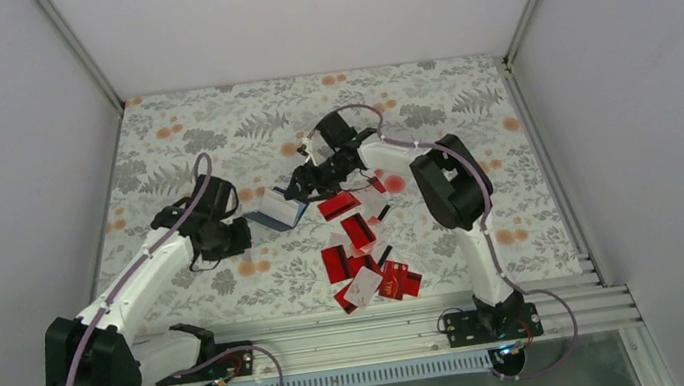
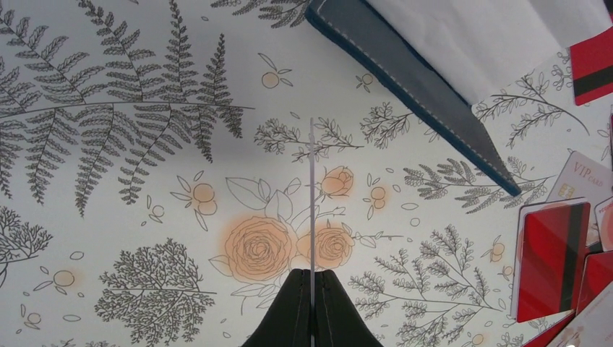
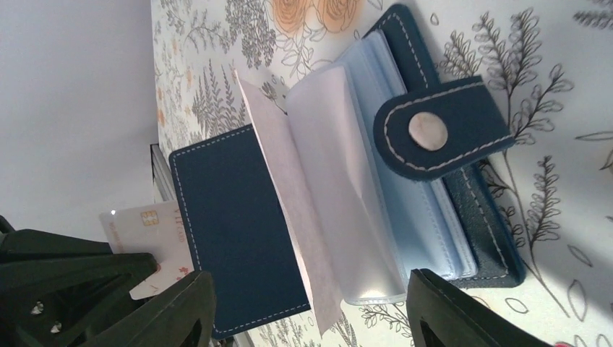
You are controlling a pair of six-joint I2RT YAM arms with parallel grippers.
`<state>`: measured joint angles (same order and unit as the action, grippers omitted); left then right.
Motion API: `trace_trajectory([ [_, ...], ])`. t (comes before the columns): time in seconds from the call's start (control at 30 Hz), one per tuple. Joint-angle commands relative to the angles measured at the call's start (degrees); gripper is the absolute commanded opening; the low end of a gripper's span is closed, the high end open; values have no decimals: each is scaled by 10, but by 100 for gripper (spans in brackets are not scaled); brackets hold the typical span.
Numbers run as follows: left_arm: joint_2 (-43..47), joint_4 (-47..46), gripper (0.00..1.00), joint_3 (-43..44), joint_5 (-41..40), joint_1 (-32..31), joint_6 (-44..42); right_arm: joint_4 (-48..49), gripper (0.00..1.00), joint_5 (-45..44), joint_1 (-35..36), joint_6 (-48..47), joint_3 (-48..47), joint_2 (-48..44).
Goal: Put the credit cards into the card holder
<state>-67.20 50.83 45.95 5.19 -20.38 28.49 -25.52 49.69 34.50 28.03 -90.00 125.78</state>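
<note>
- left gripper [image 2: 312, 275] pinched shut on a white card [image 2: 311, 195], edge-on, near the card holder [image 3: 231, 217]; flowered table [image 2: 144, 238] shows between them
- right gripper [image 3: 311, 289] spread wide, jaws flanking the holder's fanned lower edge
- remaining credit cards [image 1: 358, 251] scattered just right of the holder

The left arm [image 1: 142, 272] stretched forward and inward, its tool [image 2: 311, 275] clamped shut on a white card [image 3: 148, 231] held edge-on. The right arm [image 1: 470, 236] folded back leftward, its tool [image 3: 311, 285] with jaws standing wide apart.

card holder [image 3: 231, 238]: open, pages fanned | white card [image 3: 148, 233]: beside it | right gripper [image 3: 311, 296]: spread
</note>
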Motion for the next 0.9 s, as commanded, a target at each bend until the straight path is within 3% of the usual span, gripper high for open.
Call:
trace_trajectory([
  [0.0,2,-21,2,4,10,2,-7,-1,68,0,15,5,13,19],
  [0.43,11,-24,2,-1,14,2,-4,1,76,-22,24,12,14,25],
  [0.87,17,-19,2,4,3,2,-4,16,76,32,37,5,-20,25],
])
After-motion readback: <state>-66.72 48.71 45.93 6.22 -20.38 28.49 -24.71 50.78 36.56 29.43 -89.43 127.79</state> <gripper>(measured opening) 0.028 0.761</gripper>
